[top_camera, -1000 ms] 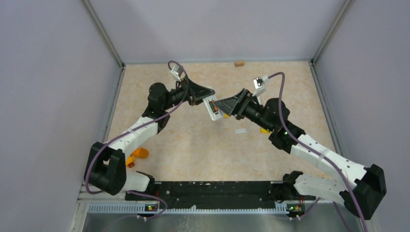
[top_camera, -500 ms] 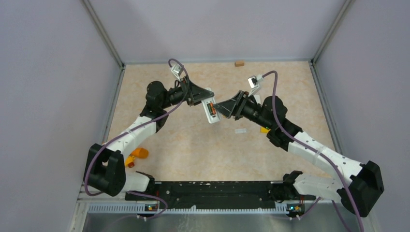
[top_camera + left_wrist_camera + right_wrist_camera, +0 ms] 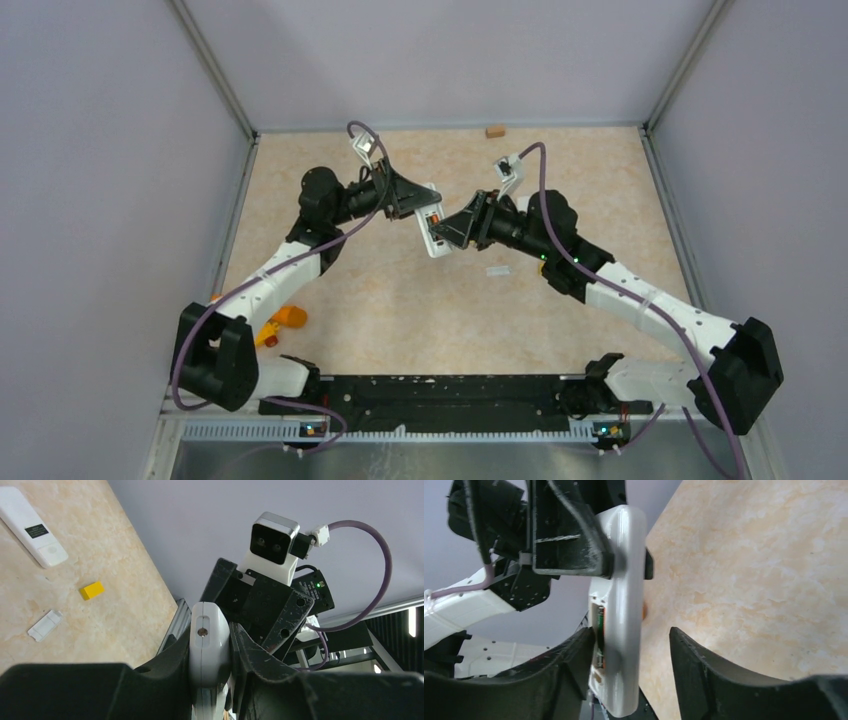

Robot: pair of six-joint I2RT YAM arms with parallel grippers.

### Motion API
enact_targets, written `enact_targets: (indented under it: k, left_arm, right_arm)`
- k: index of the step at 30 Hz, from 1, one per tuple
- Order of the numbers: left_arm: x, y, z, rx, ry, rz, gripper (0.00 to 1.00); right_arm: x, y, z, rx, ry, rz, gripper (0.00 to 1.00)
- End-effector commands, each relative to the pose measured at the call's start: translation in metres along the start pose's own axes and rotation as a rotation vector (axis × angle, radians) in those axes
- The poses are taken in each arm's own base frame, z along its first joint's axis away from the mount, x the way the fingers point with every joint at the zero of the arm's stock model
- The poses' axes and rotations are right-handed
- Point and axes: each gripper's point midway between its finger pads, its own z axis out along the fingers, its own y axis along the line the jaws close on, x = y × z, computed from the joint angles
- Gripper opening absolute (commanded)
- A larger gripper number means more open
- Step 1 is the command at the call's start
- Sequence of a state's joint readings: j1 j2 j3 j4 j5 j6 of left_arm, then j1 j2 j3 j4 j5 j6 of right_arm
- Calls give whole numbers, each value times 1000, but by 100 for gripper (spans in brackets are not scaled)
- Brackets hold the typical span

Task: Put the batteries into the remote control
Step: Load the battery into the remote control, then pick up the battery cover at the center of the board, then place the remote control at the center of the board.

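**Remote's up off the table, left arm has the grip**

Starting at the far left, an orange plastic cylinder (image 3: 291, 316) lies on the beige marbled tabletop (image 3: 400, 310) near the left arm's base.

Moving in, the left gripper (image 3: 420, 207) is clamped tight on one end of the slim white rectangular plastic remote control (image 3: 621, 580), a finger pressed on each flat face. The remote hangs in the air over the back-middle of the table, between the two wrists. From the left wrist it's edge-on, just a rounded white end with a small hole. Its open battery side faces the overhead camera, and the dark rectangular recess sits near the middle. An orange sliver (image 3: 437, 218) shows in there; it's too small to say for sure what it is.

The right gripper (image 3: 452, 231) straddles the remote's free end with its fingers spread. One finger (image 3: 566, 667) sits just beside the recess side (can't tell if it touches), and the other has a clear gap.

To the right on the table are a small flat white piece (image 3: 498, 271), a yellow block (image 3: 92, 590) and a second white remote with a black label (image 3: 30, 530).
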State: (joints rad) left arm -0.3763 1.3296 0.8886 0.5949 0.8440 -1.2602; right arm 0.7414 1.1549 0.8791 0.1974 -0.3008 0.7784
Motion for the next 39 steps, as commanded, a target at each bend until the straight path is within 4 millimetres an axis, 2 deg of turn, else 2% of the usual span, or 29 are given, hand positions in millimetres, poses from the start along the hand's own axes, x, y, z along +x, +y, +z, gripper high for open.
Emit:
enact_targets:
  k: [1,3,7,10,12,16,20,22,26,31,36,39]
  left_arm:
    - [-11,-34,-8,36,-53,110,0]
    - [-14,-27,-13,2,-75,113,0]
    - [-16,-11,-24,-57,-112,111,0]
    - [-21,11,-36,-155,-157,112,0]
    - [-23,24,-46,-222,-194,129,0]
    - [-25,41,-65,-316,-268,179,0]
    - [-25,45,-80,-350,-342,243,0]
    - [-26,47,-89,-369,-394,257,0]
    - [-28,70,-103,-430,-504,178,0]
    - [-17,111,-95,-497,-557,48,0]
    - [6,146,-64,-534,-517,-66,0]
    - [12,163,-50,-548,-544,-101,0]
  right_arm:
    - [-9,-3,-1,29,-24,-48,66]
    - [-12,-1,-5,19,-37,-63,71]
    - [-21,3,-17,0,-49,-111,72]
    - [-22,-9,-26,49,-36,-178,71]
    - [-19,-33,-33,158,0,-232,68]
    - [-8,-104,-53,457,98,-350,61]
    - [9,-174,-72,684,204,-276,48]
    - [17,-198,-78,760,234,-236,44]
    - [42,-235,-84,868,276,-177,41]
    - [67,-270,-92,980,331,-126,33]
    - [78,-287,-92,1012,361,-129,27]
    - [83,-294,-92,1025,378,-135,24]
